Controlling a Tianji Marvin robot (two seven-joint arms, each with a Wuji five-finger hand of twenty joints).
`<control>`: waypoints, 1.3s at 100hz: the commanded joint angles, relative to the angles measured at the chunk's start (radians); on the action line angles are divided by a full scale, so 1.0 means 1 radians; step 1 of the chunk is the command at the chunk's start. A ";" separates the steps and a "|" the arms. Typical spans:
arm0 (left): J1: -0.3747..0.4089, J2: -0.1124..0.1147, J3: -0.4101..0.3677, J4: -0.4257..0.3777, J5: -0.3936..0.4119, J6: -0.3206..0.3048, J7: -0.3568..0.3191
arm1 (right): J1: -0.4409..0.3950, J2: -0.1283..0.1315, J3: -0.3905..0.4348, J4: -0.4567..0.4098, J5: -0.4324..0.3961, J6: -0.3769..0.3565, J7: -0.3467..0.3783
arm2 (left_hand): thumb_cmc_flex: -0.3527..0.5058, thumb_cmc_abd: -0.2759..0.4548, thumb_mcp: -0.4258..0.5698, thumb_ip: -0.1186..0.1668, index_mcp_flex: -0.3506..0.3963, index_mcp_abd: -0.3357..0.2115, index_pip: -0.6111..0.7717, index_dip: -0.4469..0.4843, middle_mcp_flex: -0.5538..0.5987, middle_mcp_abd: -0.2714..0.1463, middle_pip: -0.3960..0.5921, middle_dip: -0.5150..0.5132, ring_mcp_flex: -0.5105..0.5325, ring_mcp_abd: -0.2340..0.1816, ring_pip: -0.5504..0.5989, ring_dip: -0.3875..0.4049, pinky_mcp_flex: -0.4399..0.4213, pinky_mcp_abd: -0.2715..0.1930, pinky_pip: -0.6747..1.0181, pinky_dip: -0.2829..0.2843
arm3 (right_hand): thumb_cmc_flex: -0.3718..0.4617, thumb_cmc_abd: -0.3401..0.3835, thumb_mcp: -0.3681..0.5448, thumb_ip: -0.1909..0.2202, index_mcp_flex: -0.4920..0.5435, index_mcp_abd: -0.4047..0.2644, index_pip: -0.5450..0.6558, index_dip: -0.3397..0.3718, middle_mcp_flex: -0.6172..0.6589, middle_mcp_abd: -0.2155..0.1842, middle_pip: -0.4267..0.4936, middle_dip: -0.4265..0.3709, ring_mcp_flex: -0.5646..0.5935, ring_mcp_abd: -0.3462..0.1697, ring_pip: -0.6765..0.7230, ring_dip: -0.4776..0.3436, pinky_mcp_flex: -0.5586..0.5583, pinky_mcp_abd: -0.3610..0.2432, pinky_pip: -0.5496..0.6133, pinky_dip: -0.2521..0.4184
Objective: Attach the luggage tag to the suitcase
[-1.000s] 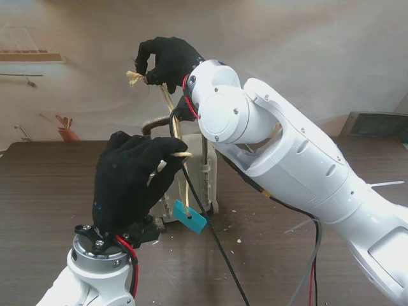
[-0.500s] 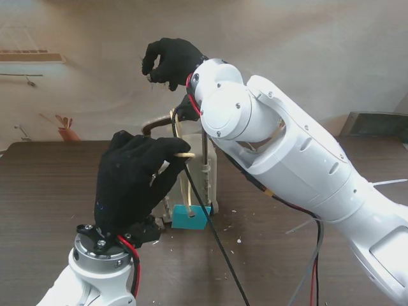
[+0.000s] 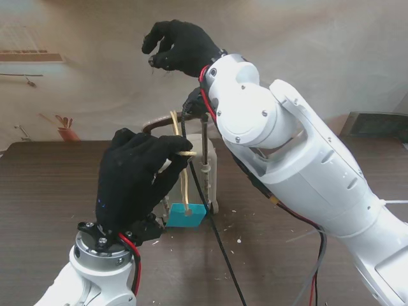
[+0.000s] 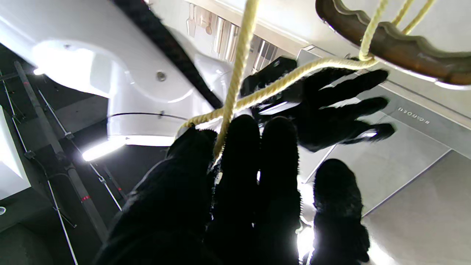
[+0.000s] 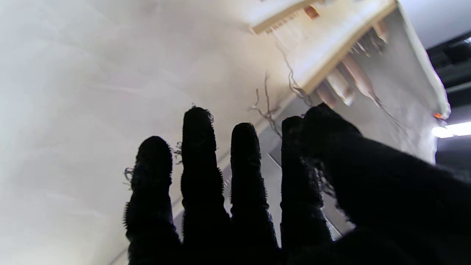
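Stand view, left to right. Left hand (image 3: pixel 137 182) at about 7 o'clock of the frame, fingers pressed together around the tag's cord (image 3: pixel 183 153); the left wrist view confirms the cord (image 4: pixel 235 73) running down between the closed fingers (image 4: pixel 239 147). Cord loops over the brown handle (image 3: pixel 156 125) of the small pale suitcase (image 3: pixel 210 172), which stands upright mid-table, largely hidden behind that hand.

Blue tag (image 3: pixel 186 215) hangs on the cord at 6 o'clock of the handle, low against the suitcase front. A second ago it swung tilted and off to the right; now it sits flatter and closer in.

Right hand (image 3: pixel 182 46) at 12 o'clock, high above the handle. Change: a second ago it pinched the frayed cord end; that end is gone from its fingers. Fingers now loosely curled and apart, nothing between them; the right wrist view shows them (image 5: pixel 198 147) side by side and bare.

Judgement: threading through the handle looks done and the right hand has let go. Cord held by left hand only; whether it is knotted or merely looped cannot be told. If merely looped, slack could let it slip off.
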 commanded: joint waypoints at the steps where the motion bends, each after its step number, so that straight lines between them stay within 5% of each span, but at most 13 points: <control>1: 0.000 0.000 0.003 -0.060 0.004 0.001 -0.013 | -0.035 0.034 0.027 -0.064 -0.036 -0.030 0.019 | 0.070 0.034 -0.026 0.012 0.014 -0.006 0.000 -0.008 -0.011 0.046 -0.001 0.007 -0.010 -0.032 -0.004 0.023 -0.012 0.015 0.022 0.016 | -0.037 0.007 0.032 0.035 -0.027 -0.025 -0.011 0.026 -0.032 0.013 -0.005 -0.016 -0.009 0.003 -0.007 -0.017 -0.011 -0.017 -0.006 -0.010; 27: 0.000 0.000 0.014 -0.060 0.010 0.012 0.001 | -0.313 0.110 0.225 -0.312 -0.144 -0.087 0.086 | 0.070 0.034 -0.027 0.012 0.014 -0.006 0.000 -0.008 -0.011 0.046 -0.001 0.007 -0.010 -0.032 -0.004 0.023 -0.012 0.013 0.023 0.016 | -0.058 0.002 0.010 0.018 0.002 0.002 -0.007 0.038 0.082 0.029 0.047 0.007 0.082 0.029 0.041 0.003 0.060 0.015 0.049 0.007; 61: 0.003 0.001 0.034 -0.062 0.032 0.035 0.030 | -0.679 0.147 0.389 -0.473 -0.295 -0.220 0.091 | 0.070 0.036 -0.030 0.012 0.014 -0.008 0.000 -0.007 -0.011 0.044 0.000 0.006 -0.008 -0.034 -0.005 0.023 -0.011 0.012 0.023 0.016 | -0.012 -0.047 -0.004 -0.036 0.035 -0.001 0.158 0.062 0.218 0.020 0.154 0.100 0.203 0.026 0.181 0.042 0.169 0.038 0.178 0.037; 90: 0.003 0.001 0.036 -0.063 0.039 0.048 0.038 | -0.849 0.142 0.373 -0.473 -0.311 -0.196 0.035 | 0.070 0.037 -0.032 0.013 0.014 -0.009 -0.001 -0.007 -0.012 0.045 0.001 0.005 -0.008 -0.034 -0.004 0.023 -0.010 0.012 0.024 0.017 | 0.018 -0.042 -0.011 -0.037 0.082 -0.011 0.220 0.058 0.278 0.023 0.193 0.127 0.251 0.033 0.262 0.059 0.212 0.047 0.242 0.058; 113: 0.008 0.002 0.034 -0.064 0.042 0.045 0.037 | -0.905 0.137 0.317 -0.473 -0.277 -0.153 0.009 | 0.071 0.036 -0.033 0.013 0.015 -0.006 -0.002 -0.007 -0.011 0.045 0.001 0.003 -0.009 -0.033 -0.004 0.023 -0.011 0.012 0.024 0.017 | 0.038 -0.024 -0.027 -0.033 0.129 -0.035 0.199 0.027 0.315 0.017 0.213 0.152 0.284 0.032 0.309 0.067 0.249 0.050 0.283 0.073; 130: 0.009 0.002 0.038 -0.065 0.040 0.046 0.036 | -0.928 0.146 0.287 -0.475 -0.277 -0.164 0.035 | 0.073 0.036 -0.033 0.013 0.016 -0.005 -0.002 -0.007 -0.011 0.047 0.001 0.003 -0.009 -0.031 -0.003 0.024 -0.012 0.013 0.024 0.017 | 0.039 -0.002 -0.049 -0.030 0.162 -0.113 0.158 -0.028 0.323 0.001 0.253 0.207 0.297 0.013 0.388 0.087 0.290 0.034 0.344 0.098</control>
